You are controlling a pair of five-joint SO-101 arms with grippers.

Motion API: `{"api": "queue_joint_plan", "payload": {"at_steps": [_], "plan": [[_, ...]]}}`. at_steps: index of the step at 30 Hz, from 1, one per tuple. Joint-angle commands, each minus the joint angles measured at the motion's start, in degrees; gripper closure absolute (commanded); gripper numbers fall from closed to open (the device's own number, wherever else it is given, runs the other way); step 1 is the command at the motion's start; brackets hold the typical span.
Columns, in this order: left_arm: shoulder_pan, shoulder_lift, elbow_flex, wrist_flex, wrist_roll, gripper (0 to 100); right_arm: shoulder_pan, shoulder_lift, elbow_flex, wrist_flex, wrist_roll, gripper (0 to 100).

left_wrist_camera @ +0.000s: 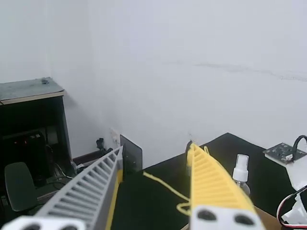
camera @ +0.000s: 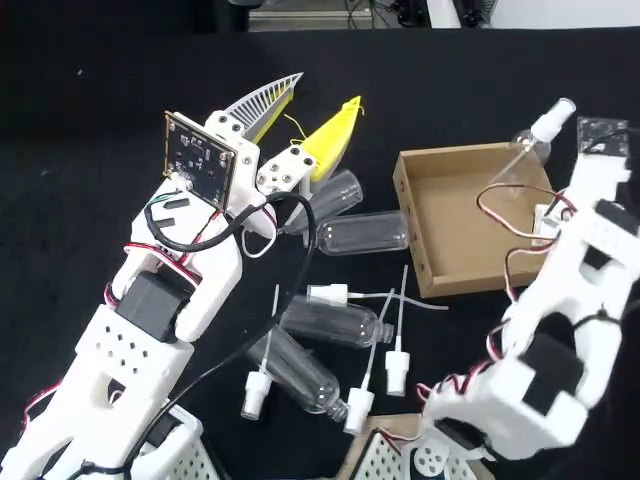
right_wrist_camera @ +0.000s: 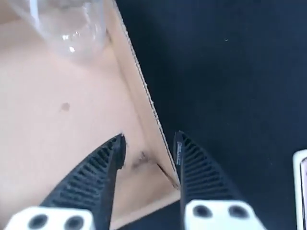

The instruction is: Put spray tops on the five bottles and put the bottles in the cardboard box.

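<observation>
The cardboard box [camera: 415, 235] lies at the right on the black table. One clear bottle with a white spray top [camera: 537, 133] leans in its far right corner. My right gripper [right_wrist_camera: 148, 139] is open above a corner of the box [right_wrist_camera: 62, 120], one finger on each side of the wall, and the bottle's base [right_wrist_camera: 72, 24] lies apart from it. My left gripper [camera: 328, 88] is open and raised, holding nothing, with a white finger [left_wrist_camera: 86, 191] and a yellow finger [left_wrist_camera: 211, 187]. Uncapped bottles [camera: 365, 232] [camera: 335, 322] [camera: 300, 372] lie in the middle.
Another uncapped bottle [camera: 335, 195] lies partly under my left arm. Loose spray tops [camera: 330, 294] [camera: 255, 395] [camera: 397, 370] with thin tubes lie among the bottles near the front. The right arm's body [camera: 560, 330] stands just right of the box.
</observation>
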Motion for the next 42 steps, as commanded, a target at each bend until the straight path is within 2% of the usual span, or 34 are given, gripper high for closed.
{"api": "queue_joint_plan", "payload": {"at_steps": [1, 10, 20, 26, 42], "plan": [[-0.40, -0.53, -1.36, -1.32, 0.00, 80, 1.67, 1.19, -5.23, 0.09, 1.41, 87.1], [-0.40, -0.44, -1.45, -1.32, 0.00, 80, 3.87, 4.09, -7.34, 0.44, 6.42, 87.1], [-0.40, -0.35, -1.45, -1.32, 0.00, 80, 4.13, 5.14, -7.25, 2.37, 7.38, 87.4], [-0.40, -0.35, -1.45, -1.32, 0.00, 80, 4.48, 4.97, -7.69, 3.34, 7.82, 98.8], [-0.40, -0.35, -1.45, -1.32, 0.00, 80, 6.59, 5.23, -6.64, 3.87, 7.74, 97.7]]}}
